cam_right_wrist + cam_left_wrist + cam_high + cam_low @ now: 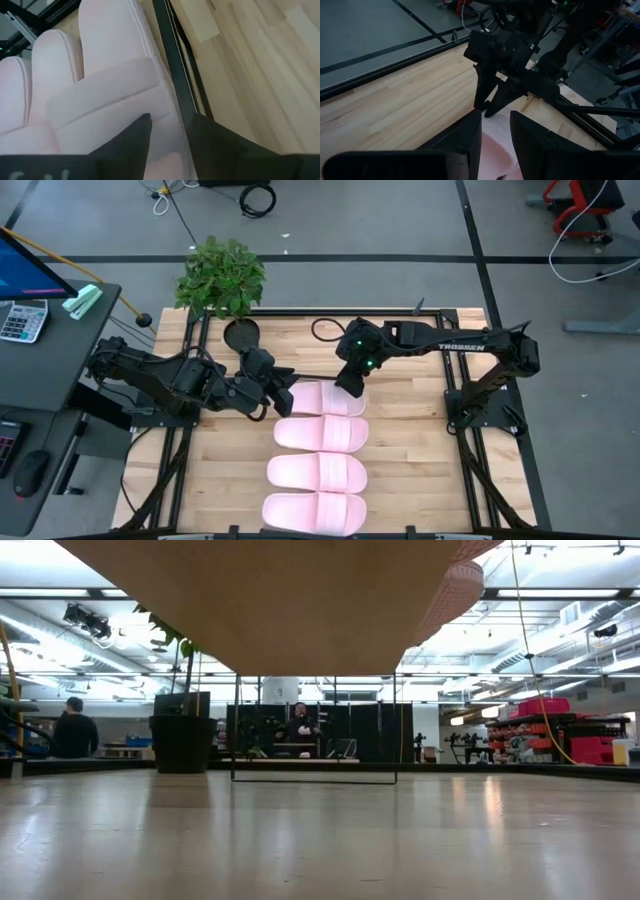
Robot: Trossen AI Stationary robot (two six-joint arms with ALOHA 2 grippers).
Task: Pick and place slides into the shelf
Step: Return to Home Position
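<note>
Several pale pink slides lie side by side in a row down the middle of the table. The farthest slide [320, 398] has a gripper at each end. My left gripper [283, 396] is part open above its left end. My right gripper [350, 390] stands open at its right end beside the wide strap [107, 92], one finger on either side of the slide's long edge [167, 145]. In the low view the shelf [280, 580] shows from below as a light-wood board. A pink sole [455, 590] juts past its edge. A black rail [172, 65] runs along the slide. My left gripper hovers over the far slide's left end [496, 137] with its two fingers apart. The fingers come from the table's left, slanting down, and point along the slide. The slide lies flat in line with the others. My right gripper's fingers flank the slide's edge; whether they touch it I cannot tell.
A potted plant [222, 275] and a round black disc [240, 333] stand at the table's far left. Black frame bars [460, 430] run along both sides. Bare wood lies to the right of the slides. People [300, 725] sit in the room beyond.
</note>
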